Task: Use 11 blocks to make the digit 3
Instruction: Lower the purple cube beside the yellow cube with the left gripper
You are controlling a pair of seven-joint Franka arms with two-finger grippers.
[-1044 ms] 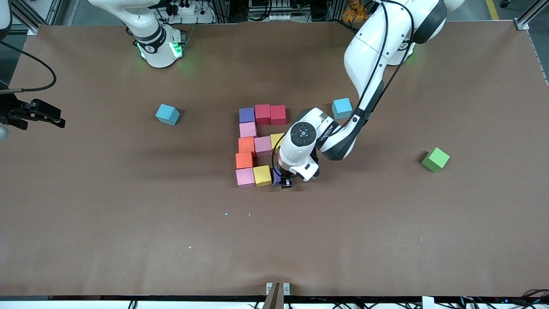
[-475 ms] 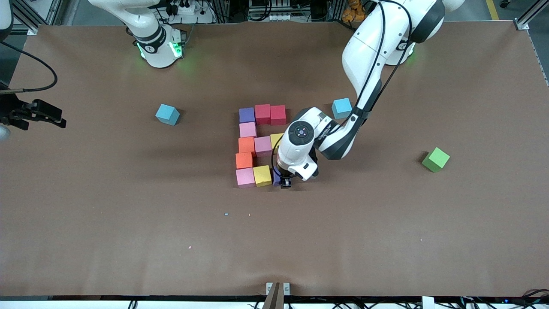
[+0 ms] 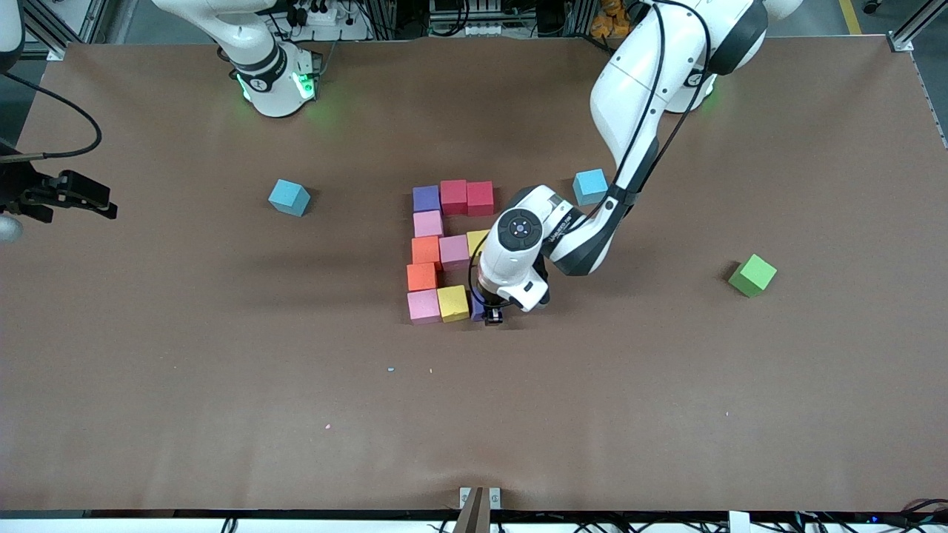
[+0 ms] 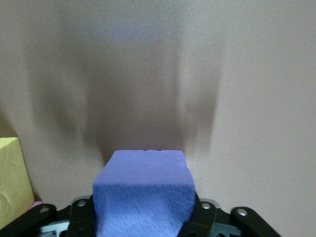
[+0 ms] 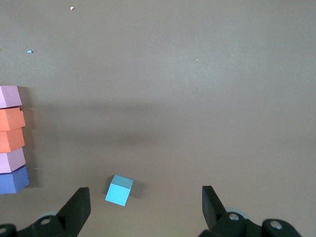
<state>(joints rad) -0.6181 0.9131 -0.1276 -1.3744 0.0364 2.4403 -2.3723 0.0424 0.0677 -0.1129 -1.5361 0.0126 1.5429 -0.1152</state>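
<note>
Brown table (image 3: 222,385) fills view. Left arm reaches across to block cluster mid-table; right arm waits at its own end of table.

Left gripper (image 3: 492,317) down at row of figure nearest front camera, jaws around purple block (image 4: 143,190) sitting on table just beside yellow block (image 3: 452,303). Gripping or slack? Cannot tell.

Right gripper (image 5: 145,207) in air over table's edge at right arm's end, jaws wide, holding nothing.

Other blocks (image 3: 437,244) touching in rows. Light-blue cubes (image 3: 289,197) and green cube (image 3: 752,275) well apart from cluster.
</note>
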